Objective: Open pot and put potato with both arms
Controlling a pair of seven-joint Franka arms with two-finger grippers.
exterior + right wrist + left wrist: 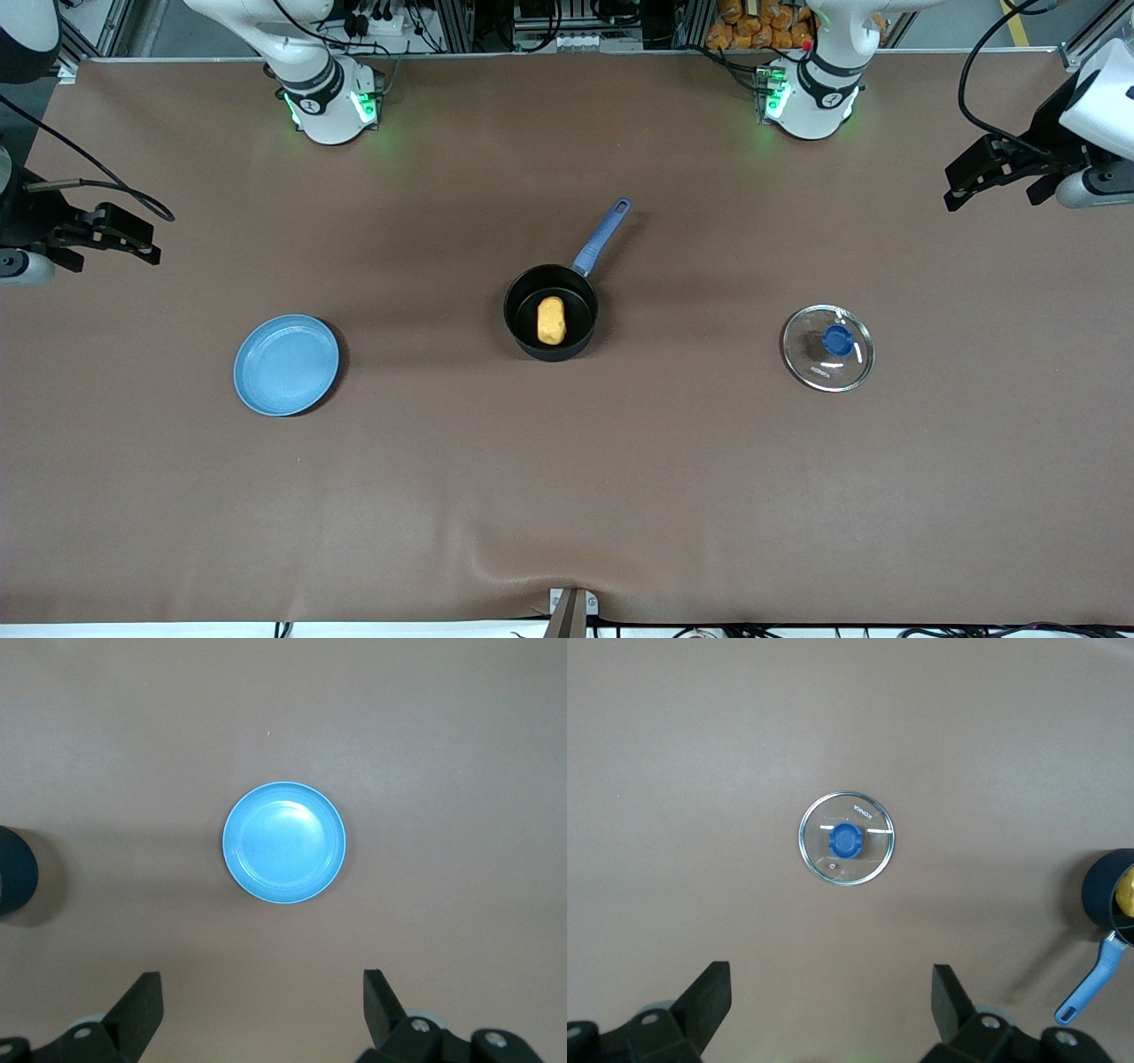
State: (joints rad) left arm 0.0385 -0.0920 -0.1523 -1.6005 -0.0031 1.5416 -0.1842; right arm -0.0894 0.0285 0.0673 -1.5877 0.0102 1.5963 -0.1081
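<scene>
The black pot (523, 306) with its blue handle (602, 235) stands uncovered at the table's middle. The yellow potato (551, 320) lies inside it. The clear glass lid (828, 363) with its blue knob (837, 339) lies flat on the table toward the left arm's end. My left gripper (992, 188) hangs high at that end, open and empty; its wrist view shows the lid (847, 839), the pot's rim (1101, 895) and the potato (1126, 890). My right gripper (111, 251) hangs open and empty at the right arm's end.
A flat light-blue plate (286, 364) lies toward the right arm's end, a little nearer to the front camera than the pot; it also shows in the right wrist view (283, 842), with the pot's edge (16, 870). The brown cloth has a fold at its front edge (567, 576).
</scene>
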